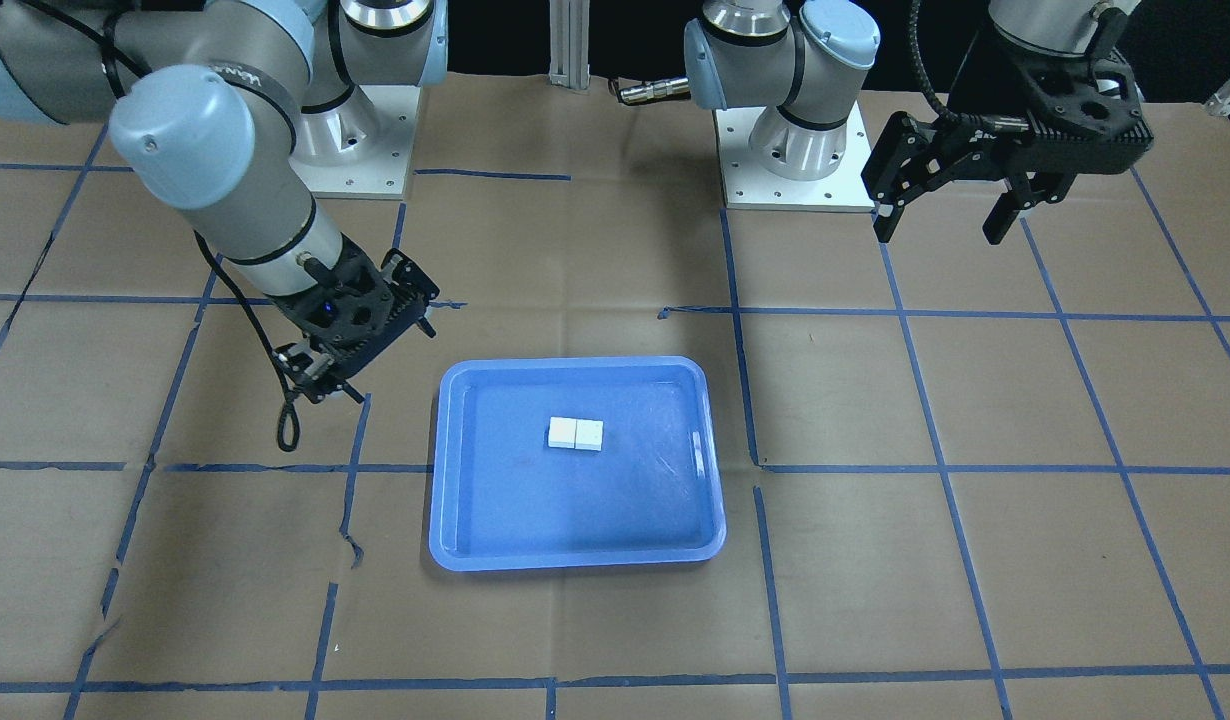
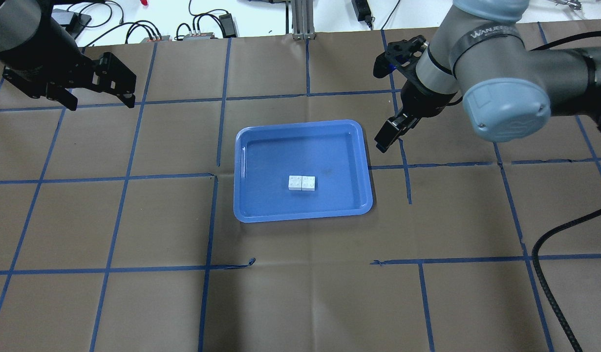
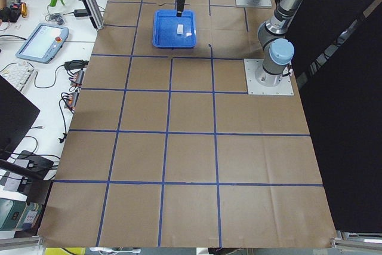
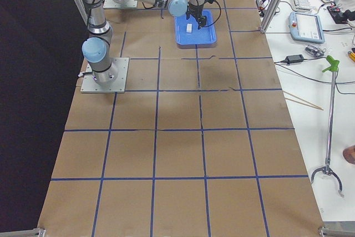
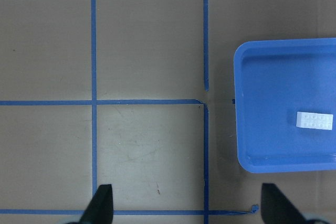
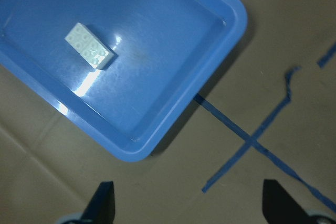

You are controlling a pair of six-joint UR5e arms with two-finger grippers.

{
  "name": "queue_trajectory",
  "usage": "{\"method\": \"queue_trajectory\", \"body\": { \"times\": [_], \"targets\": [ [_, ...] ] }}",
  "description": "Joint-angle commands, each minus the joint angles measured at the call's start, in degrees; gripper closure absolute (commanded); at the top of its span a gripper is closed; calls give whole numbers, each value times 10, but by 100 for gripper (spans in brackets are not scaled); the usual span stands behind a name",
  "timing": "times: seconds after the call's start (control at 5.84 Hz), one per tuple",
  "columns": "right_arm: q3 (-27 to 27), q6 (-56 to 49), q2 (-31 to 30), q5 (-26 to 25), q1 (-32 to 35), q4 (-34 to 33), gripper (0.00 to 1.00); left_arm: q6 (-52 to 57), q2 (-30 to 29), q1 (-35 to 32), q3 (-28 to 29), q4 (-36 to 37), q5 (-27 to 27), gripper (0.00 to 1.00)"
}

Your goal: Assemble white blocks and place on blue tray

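The two white blocks (image 2: 301, 183) lie joined side by side, studs up, near the middle of the blue tray (image 2: 300, 123). They also show in the front view (image 1: 575, 433) and in both wrist views (image 5: 314, 120) (image 6: 89, 45). My left gripper (image 2: 100, 101) is open and empty, high above the table, far to the left of the tray. My right gripper (image 2: 380, 106) is open and empty, just off the tray's far right corner. Neither gripper touches the blocks.
The table is covered with brown paper marked by a grid of blue tape (image 2: 217, 176). The two arm bases (image 1: 795, 150) stand at the robot's side. A loose black cable (image 2: 549, 254) hangs at the right.
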Motion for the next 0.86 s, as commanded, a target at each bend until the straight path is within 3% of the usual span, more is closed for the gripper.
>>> {"method": "queue_trajectory", "body": {
  "times": [0.0,0.34,0.68],
  "targets": [
    [-44,227,-29,-52,-10,88,0,0,0,1,-1,0,0,1],
    [-109,368,-25,-56,-9,138,0,0,0,0,-2,0,1,1],
    [-131,378,-19,-79,-8,148,0,-2,-1,0,-2,-1,1,1]
  ]
}}
